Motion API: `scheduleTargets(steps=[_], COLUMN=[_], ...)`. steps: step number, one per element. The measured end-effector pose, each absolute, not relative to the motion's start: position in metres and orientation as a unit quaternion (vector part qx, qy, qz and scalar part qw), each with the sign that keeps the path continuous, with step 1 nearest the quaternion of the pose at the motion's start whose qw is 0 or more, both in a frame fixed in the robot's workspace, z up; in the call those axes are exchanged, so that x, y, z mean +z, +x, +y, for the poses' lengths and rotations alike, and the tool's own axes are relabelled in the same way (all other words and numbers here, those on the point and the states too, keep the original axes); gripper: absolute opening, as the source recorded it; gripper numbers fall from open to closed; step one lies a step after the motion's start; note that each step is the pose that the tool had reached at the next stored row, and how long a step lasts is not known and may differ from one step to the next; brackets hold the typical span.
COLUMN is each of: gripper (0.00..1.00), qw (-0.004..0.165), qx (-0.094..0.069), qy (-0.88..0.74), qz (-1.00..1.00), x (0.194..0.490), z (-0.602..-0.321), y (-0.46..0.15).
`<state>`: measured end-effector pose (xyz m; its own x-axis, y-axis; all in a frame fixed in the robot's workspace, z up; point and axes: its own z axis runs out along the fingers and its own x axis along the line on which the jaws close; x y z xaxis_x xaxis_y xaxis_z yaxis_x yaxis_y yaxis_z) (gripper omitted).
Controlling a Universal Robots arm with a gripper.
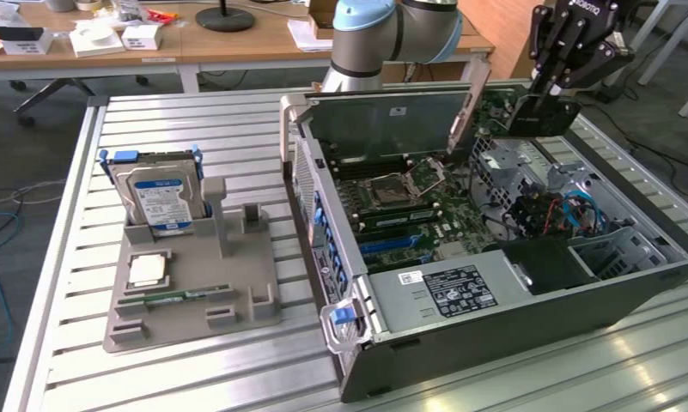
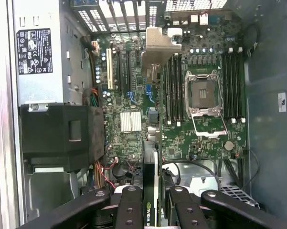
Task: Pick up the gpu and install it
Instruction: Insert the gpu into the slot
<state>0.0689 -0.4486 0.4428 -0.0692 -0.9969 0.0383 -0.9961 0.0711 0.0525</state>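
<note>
Overhead, the robot's black claw point(image 1: 550, 86) is clamped on the graphics card point(image 1: 546, 116), its fingers point(image 2: 129, 206) pressed to both flat faces of the card. In the wrist view the claw point(image 2: 153, 210) holds the graphics card point(image 2: 152, 183) edge-on, a thin dark blade running away from the camera to the silver bracket point(image 2: 160, 40) at its far end. The card hangs over the open computer case point(image 1: 515, 326), above the far corner at the exterior view's right, and it appears to sit clear of the green circuit board point(image 1: 429, 206) rather than in a slot. Below it lie the bare processor socket point(image 2: 205, 98) and rows of memory slots point(image 2: 174, 88). A grey power supply point(image 1: 459, 292) with a white label fills the near end of the case. Well apart, toward the exterior view's left, a silver hard drive point(image 1: 161, 196) with a blue-and-white label stands upright in a grey holder point(image 1: 195, 313) on the slatted metal table point(image 1: 206, 116). A green memory stick point(image 1: 189, 295) lies flat in the same holder.
</note>
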Motion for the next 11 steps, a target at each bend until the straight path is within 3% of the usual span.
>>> scheduleTargets(steps=[11], gripper=[0.25], qw=[0.012], qx=[-0.015], qy=[0.685], qz=[-0.729], x=[0.4417], z=[-0.4486], y=[0.0672])
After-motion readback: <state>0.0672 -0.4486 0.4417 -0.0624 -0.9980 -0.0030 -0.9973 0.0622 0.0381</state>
